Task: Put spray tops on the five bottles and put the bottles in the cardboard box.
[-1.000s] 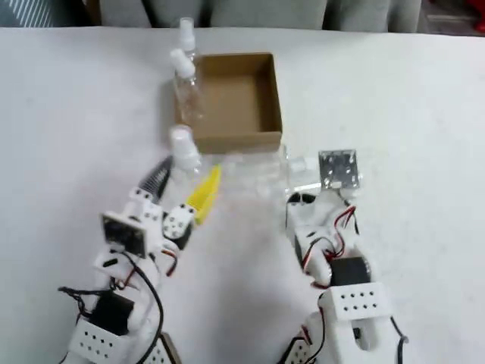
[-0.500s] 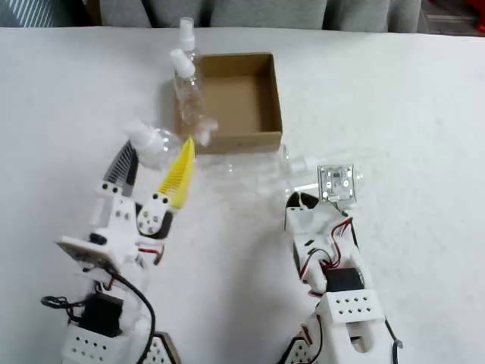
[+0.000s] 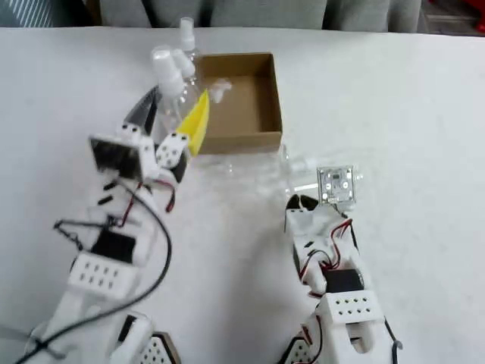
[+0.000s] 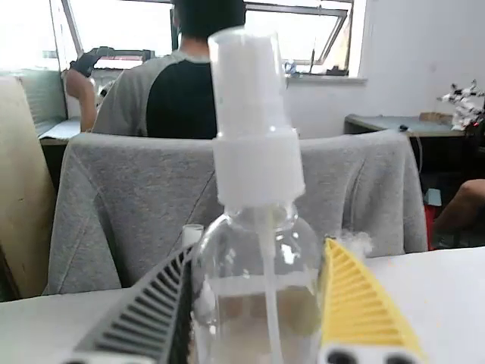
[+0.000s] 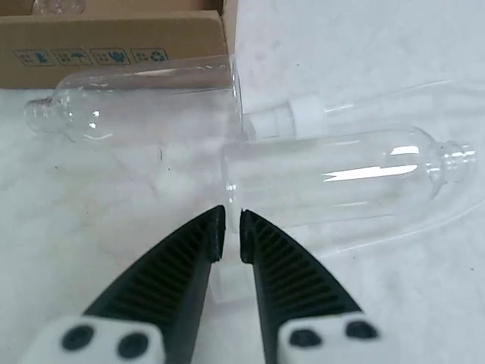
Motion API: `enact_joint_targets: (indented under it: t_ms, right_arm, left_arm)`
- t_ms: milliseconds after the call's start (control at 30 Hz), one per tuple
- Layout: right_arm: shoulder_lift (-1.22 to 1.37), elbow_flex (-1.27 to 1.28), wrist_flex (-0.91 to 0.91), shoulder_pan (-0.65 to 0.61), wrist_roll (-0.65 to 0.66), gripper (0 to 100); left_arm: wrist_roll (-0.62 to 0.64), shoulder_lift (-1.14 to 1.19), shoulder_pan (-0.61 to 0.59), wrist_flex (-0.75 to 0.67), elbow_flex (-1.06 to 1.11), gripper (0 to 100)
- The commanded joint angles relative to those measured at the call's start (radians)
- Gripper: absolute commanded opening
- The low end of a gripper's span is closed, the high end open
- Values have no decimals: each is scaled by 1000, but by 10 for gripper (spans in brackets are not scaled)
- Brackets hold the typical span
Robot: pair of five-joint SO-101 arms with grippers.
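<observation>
My left gripper [image 4: 258, 265] is shut on a clear bottle [image 4: 254, 296] that stands upright between its black and yellow fingers, with a white spray top [image 4: 254, 129] on it. In the high view the left gripper [image 3: 173, 106] holds that bottle [image 3: 168, 76] over the left wall of the cardboard box [image 3: 261, 91]. Two more capped bottles [image 3: 184, 53] are at that wall. My right gripper [image 5: 231, 224] is shut and holds nothing, its tips near the base of an uncapped bottle [image 5: 341, 178]. A second uncapped bottle [image 5: 136, 98] lies by the box [image 5: 114, 38], and a loose spray top [image 5: 292, 117] lies between the two.
The right arm [image 3: 326, 235] rests in front of the box's right corner, with the lying bottles [image 3: 254, 171] just ahead of it. White table stretches to the right of the box. A grey chair back [image 4: 98, 205] stands behind the table.
The left arm lifted the capped bottle from the table in front of the box and swung it up and back to the box's left wall. The right arm barely moved.
</observation>
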Motion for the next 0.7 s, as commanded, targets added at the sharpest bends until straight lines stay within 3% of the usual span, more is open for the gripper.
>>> enact_joint_targets:
  t_ms: [0, 333, 667]
  right_arm:
    - [-8, -6, -21, 10, 11, 21]
    - [-8, -6, -21, 4, 11, 21]
    - [-8, -6, -21, 1, 11, 21]
  left_arm:
    - [3, 251, -50, -264, -75, 23]
    - [3, 722, -62, -715, -110, 22]
    - [3, 1089, -110, -833, -364, 21]
